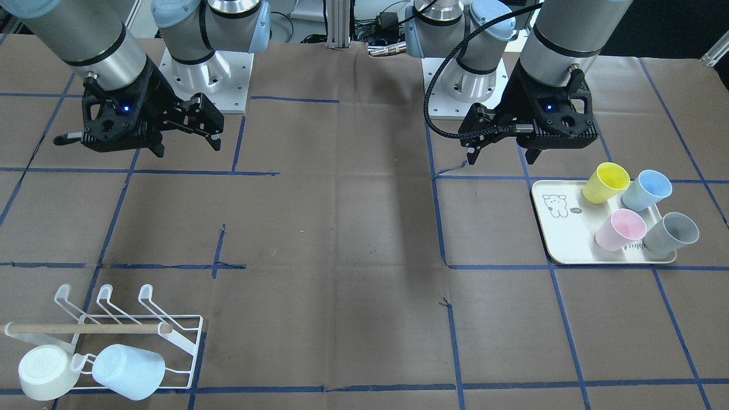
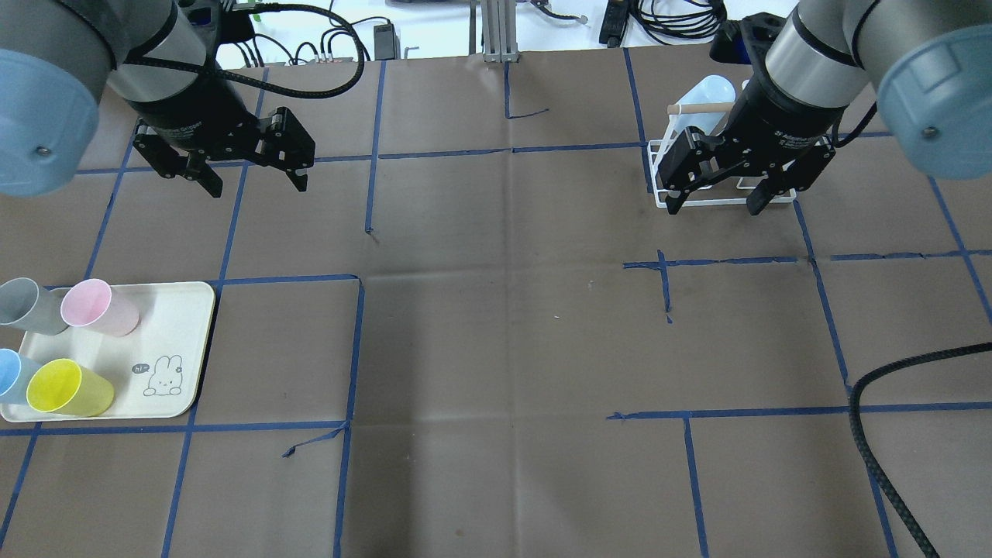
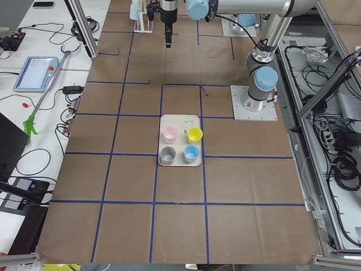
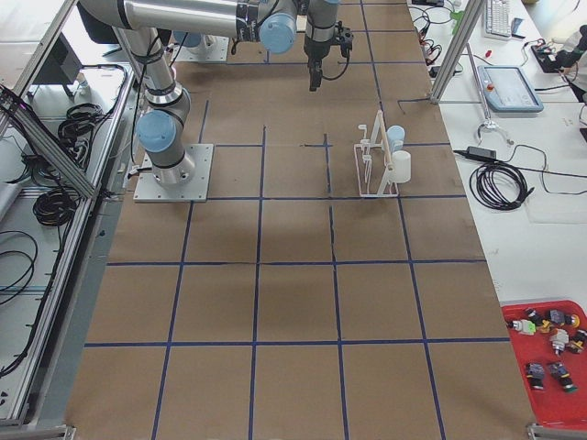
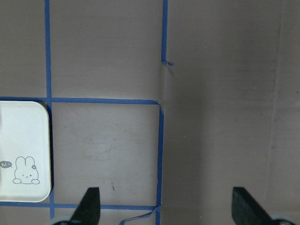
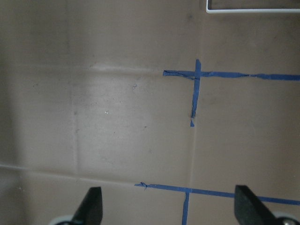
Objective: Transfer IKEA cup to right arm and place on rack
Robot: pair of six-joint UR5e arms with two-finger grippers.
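**Above the table (image 1: 364, 228): both sets of jaws spread, nothing held**

Nearest your edge, at the robot's right end, you have the rack (image 1: 197, 353) with its wooden dowel (image 1: 85, 328) lying across the prongs. Two cups hang on it with their bottoms toward you: a white cup (image 1: 45, 371) and, just beside it, a pale blue cup (image 1: 128, 371).

Further in, at the robot's left end, the cream tray (image 1: 564, 239) carries four cups upright, mouths up. The pink cup (image 1: 619, 229) and grey cup (image 1: 671, 233) sit on your side. The yellow cup (image 1: 605, 182) and blue cup (image 1: 645, 191) sit behind them. On the tray's bare part you can read "hi" in a speech bubble beside a small drawn animal. The lettering by the pink cup is partly covered and unreadable.

Just past the tray's far edge, the left gripper (image 1: 504, 155) points straight down above the paper, spread wide and empty. A braided cable (image 1: 433, 97) loops off its wrist. Level with it, the right gripper (image 1: 188, 147) also points down, spread and empty, well apart from the rack. The white lettering on its body in the overhead view is too small to read. Both forearms slant up and outward from the wrists.
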